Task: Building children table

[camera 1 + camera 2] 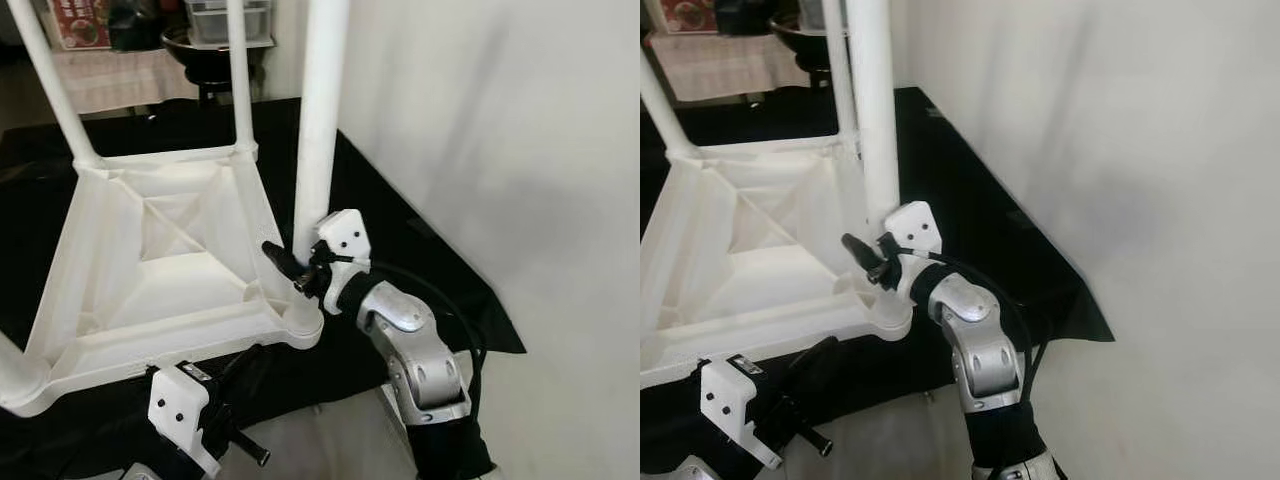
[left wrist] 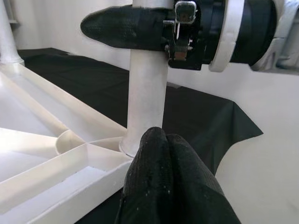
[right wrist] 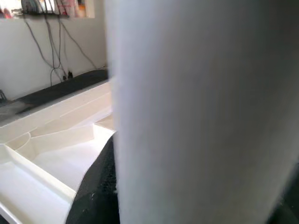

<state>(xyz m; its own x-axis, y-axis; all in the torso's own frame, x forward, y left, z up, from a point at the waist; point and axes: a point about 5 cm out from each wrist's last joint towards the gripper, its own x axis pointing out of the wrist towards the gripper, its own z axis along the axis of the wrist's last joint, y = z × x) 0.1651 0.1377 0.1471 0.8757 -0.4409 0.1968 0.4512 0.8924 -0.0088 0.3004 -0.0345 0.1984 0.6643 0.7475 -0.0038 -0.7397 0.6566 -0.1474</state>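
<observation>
While the right gripper (image 1: 300, 262) clamps the near-corner leg (image 1: 318, 130) just above its socket, the left gripper (image 2: 163, 186) sits below and short of that corner, fingers pressed together, holding nothing, tips pointing at the leg's base.

Tabletop (image 1: 150, 290) lies upside down on the black cloth (image 1: 420, 260), ribbed underside up. Gripped leg stands upright in the corner socket right under the right gripper's fingers. Past it, a second leg (image 1: 240, 75) stands at the next corner, a third (image 1: 50, 85) at the far-left corner, and a fourth leg's base is at the near-left corner.

Risks, my read:
- Can't confirm the leg is fully seated; released early, it could lean or pop out.
- Grip is low on a long leg, so any sideways wrist motion levers the socket and could drag the whole top across the cloth.
- This corner sits close to the cloth's front edge.

Labels: none readable on the table parts. A red-printed item (image 1: 80, 22) far behind the legs is too blurred to read.
</observation>
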